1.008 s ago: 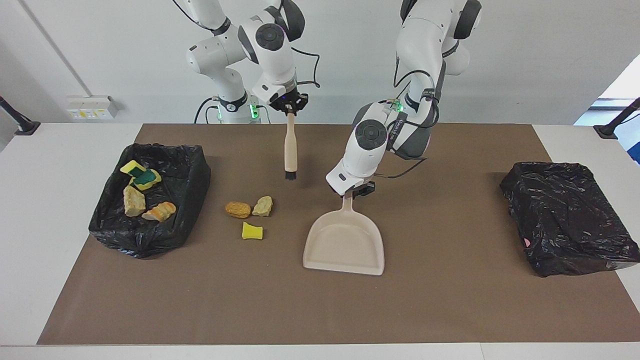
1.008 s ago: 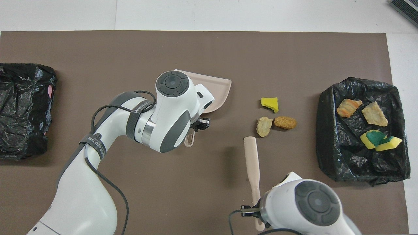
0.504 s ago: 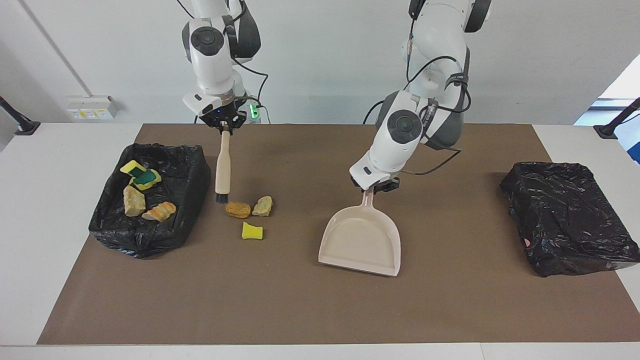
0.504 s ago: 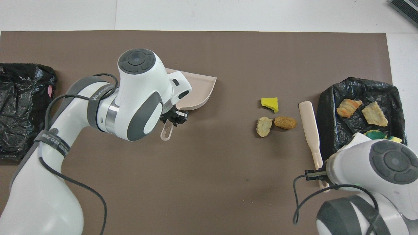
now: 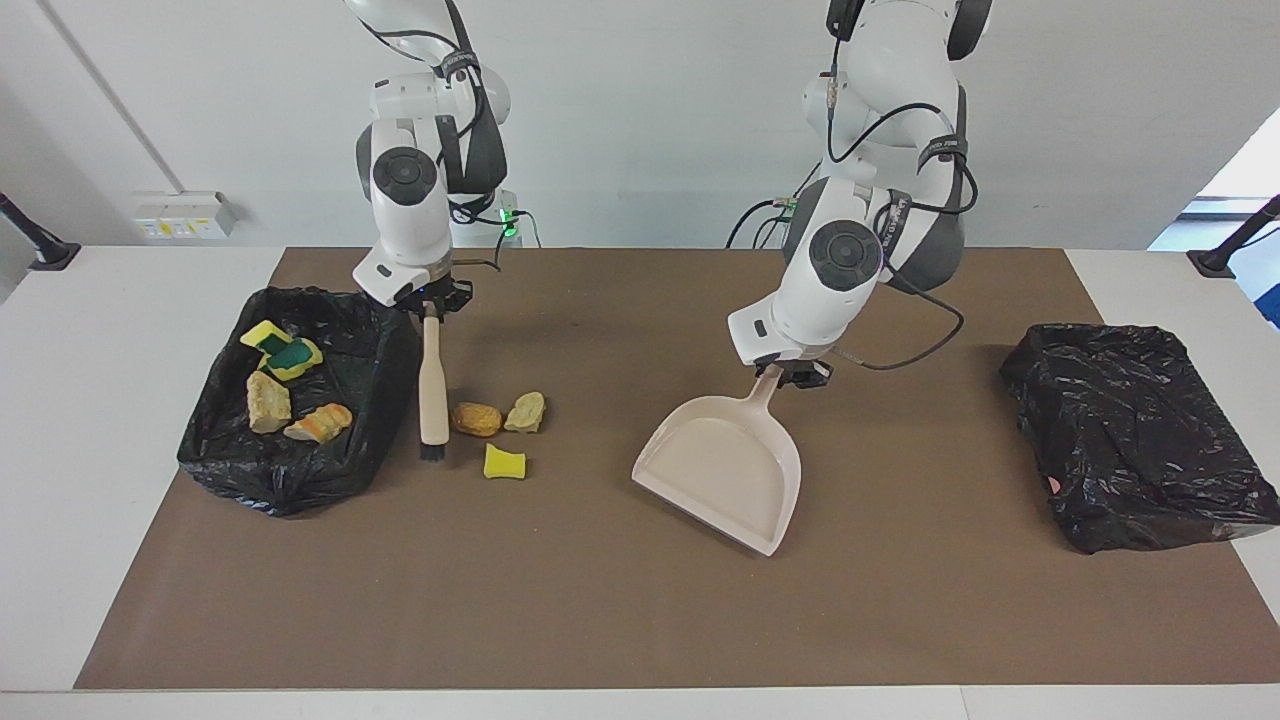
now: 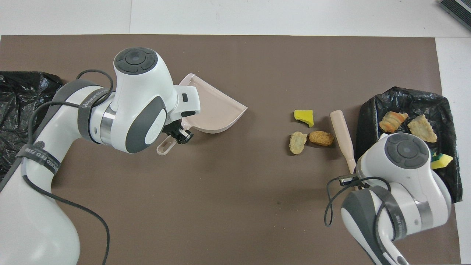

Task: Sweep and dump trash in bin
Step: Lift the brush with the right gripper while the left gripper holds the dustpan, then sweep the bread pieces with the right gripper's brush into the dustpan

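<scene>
Trash (image 5: 497, 427): three scraps lying on the mat just beside the brush (image 5: 433, 394) bristles, toward the dustpan (image 5: 725, 468); four more sitting in the lined bin (image 5: 385, 345) flanking the brush. Right gripper (image 5: 428, 306) clamping the brush handle; left gripper (image 5: 790, 376) clamping the dustpan handle. Judgement: sweeping well means bringing the pan's lip flush beside the scraps first.

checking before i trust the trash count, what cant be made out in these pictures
- Overhead view: the right arm covers most of the sponge pieces in the open bin, and hides the right gripper on the brush.
- Overhead view: the left arm covers part of the dustpan; the closed bag is cut off by the edge.
- Facing view: whether the brush bristles touch the mat cannot be told.
</scene>
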Robot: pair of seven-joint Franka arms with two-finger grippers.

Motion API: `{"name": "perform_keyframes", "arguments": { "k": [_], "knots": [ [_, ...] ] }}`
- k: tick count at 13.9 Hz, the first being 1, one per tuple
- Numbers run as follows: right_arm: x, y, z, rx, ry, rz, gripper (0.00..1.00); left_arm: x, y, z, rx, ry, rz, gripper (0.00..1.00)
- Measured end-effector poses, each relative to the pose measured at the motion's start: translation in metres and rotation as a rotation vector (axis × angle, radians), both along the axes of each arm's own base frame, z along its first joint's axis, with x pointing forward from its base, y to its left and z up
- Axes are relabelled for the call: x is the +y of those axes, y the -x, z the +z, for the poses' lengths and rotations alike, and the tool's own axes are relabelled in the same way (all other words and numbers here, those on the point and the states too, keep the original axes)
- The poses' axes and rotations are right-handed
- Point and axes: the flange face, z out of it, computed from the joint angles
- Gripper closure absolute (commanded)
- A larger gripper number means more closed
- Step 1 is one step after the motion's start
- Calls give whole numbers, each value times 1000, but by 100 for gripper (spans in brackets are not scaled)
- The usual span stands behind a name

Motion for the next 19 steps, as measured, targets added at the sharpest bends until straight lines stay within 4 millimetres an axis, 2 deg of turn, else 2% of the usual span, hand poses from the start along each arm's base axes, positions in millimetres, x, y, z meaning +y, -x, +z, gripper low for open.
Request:
{"name": "perform_keyframes", "arguments": {
  "k": [3, 6, 9, 11, 13, 16, 18, 19],
  "knots": [
    [22, 3, -9, 23, -37, -5, 100, 22, -3, -3, 25, -34, -247, 100],
    [68, 9, -16, 53, -172, -86, 100, 29, -3, -5, 21, -100, -517, 100],
    [105, 1, -12, 58, -235, -177, 100, 12, 10, -12, -10, -108, -620, 100],
    [118, -5, -1, 50, -229, -206, 100, -3, 28, -23, -42, -97, -670, 100],
    [113, -14, 19, 52, -210, -210, 100, -23, 49, -31, -81, -82, -723, 100],
    [82, -27, 48, 41, -75, -173, 100, -41, 71, -32, -96, -75, -770, 100],
    [70, -23, 49, 27, -8, -134, 100, -49, 77, -33, -107, -70, -789, 100],
    [64, -19, 42, 33, 5, -114, 100, -50, 78, -33, -111, -68, -791, 100]
  ]
}}
